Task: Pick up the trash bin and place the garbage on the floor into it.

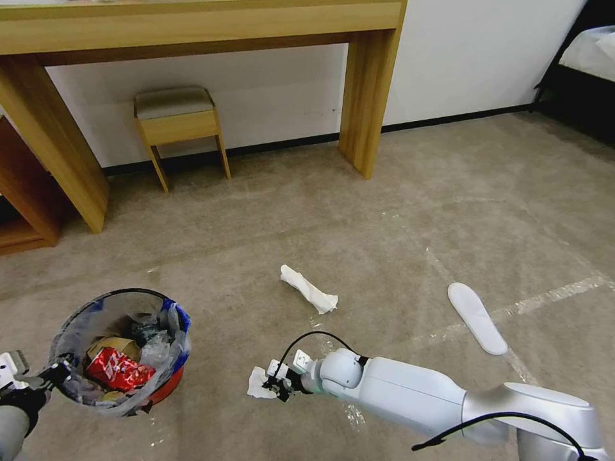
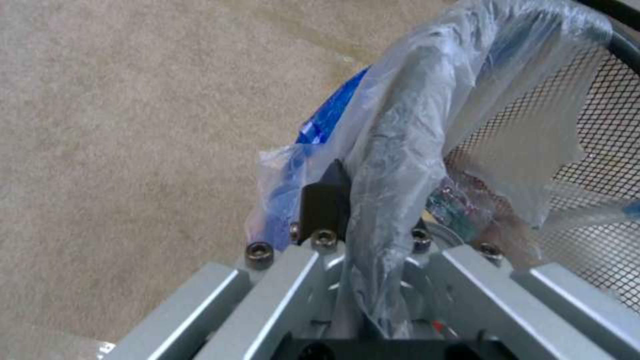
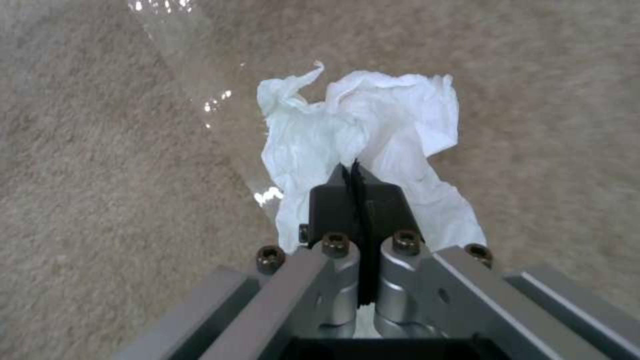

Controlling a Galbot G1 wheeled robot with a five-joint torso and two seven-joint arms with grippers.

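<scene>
Pretty sure I'm in a hotel-type bedroom: beige carpet (image 1: 384,211) wall to wall, a long wooden desk (image 1: 192,29) with a little padded stool (image 1: 176,121) tucked under it, and a bed corner (image 1: 586,51) with white sheets off to my right

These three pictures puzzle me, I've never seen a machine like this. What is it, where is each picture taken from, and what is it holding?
It is a wheeled robot with two arms, each ending in a two-fingered gripper. The wide picture comes from a camera on its head, looking down at the carpeted floor. The other two come from cameras on its wrists.

The left gripper is clamped on the rim of the trash bin, a red bucket lined with a plastic bag that already holds some rubbish. The right gripper, low over the carpet, has its fingers shut on a crumpled white tissue.

A rolled white tissue and a flat white slipper lie on the floor.
</scene>
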